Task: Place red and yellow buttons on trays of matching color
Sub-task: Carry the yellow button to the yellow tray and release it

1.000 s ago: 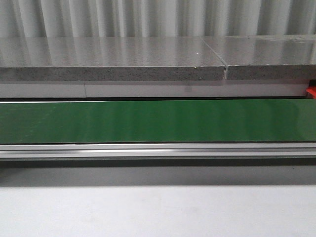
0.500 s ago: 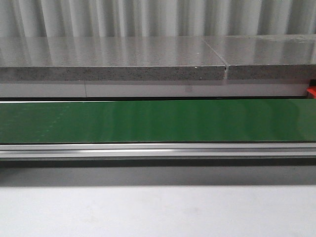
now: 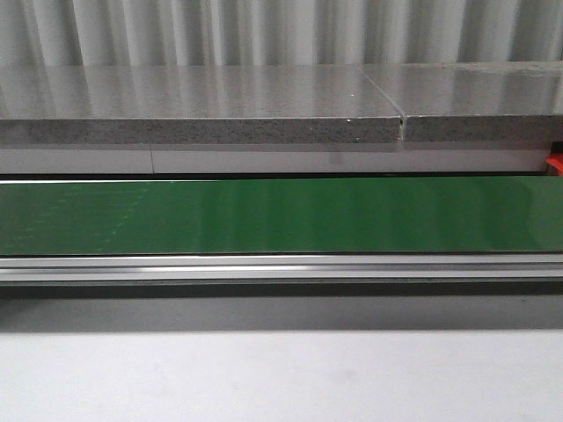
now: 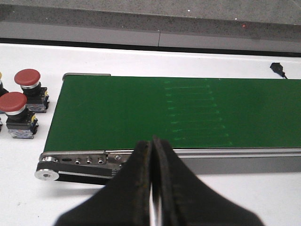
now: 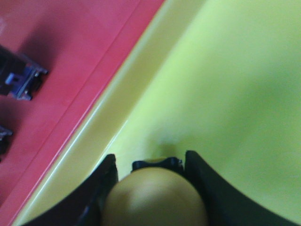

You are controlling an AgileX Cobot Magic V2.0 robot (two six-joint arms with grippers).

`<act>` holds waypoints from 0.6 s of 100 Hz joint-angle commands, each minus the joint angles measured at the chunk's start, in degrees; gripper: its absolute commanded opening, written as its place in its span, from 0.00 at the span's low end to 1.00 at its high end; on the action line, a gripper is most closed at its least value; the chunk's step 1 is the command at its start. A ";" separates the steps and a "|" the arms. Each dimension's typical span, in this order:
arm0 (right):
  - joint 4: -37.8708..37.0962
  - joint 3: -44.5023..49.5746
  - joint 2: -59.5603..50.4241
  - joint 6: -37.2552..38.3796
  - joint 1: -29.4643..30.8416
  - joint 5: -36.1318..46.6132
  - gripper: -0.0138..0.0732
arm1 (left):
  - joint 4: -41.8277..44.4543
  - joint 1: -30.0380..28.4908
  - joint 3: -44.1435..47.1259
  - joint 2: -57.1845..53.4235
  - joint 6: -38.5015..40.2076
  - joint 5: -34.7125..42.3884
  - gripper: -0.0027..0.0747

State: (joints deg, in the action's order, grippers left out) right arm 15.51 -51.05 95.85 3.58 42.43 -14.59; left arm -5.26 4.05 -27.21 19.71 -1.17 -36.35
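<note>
My right gripper (image 5: 153, 181) squeezes a round, smooth yellow button (image 5: 155, 197) between its two black fingers (image 5: 101, 186), just above the shiny yellow tray (image 5: 225, 94). The red tray (image 5: 61, 61) sits right beside it. My left gripper (image 4: 153, 155) is pressed tight together, holding nothing, over the flat green belt (image 4: 188, 110). Two red mushroom-top buttons (image 4: 21, 101) stand on the white table (image 4: 23, 188) beside the belt's end.

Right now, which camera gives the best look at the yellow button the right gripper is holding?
The right wrist view: the yellow button sits between the right gripper fingers, over the yellow tray beside the red tray. The front view and left wrist view show none of it.
</note>
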 commanded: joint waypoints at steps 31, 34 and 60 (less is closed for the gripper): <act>-0.95 -1.33 -1.67 -2.30 -0.91 2.17 0.47 | -0.87 0.36 -1.49 0.45 0.22 3.88 0.01; -0.95 -1.33 -1.67 -2.37 -0.91 2.17 0.54 | -0.87 0.36 -1.49 0.45 0.22 3.88 0.01; -0.84 -1.33 -2.57 -2.32 -1.04 2.74 0.83 | -0.87 0.36 -1.49 0.45 0.22 3.88 0.01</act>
State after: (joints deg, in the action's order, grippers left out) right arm 14.97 -51.05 96.45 2.13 41.38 -14.59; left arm -5.35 4.05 -27.21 19.71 -1.17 -36.35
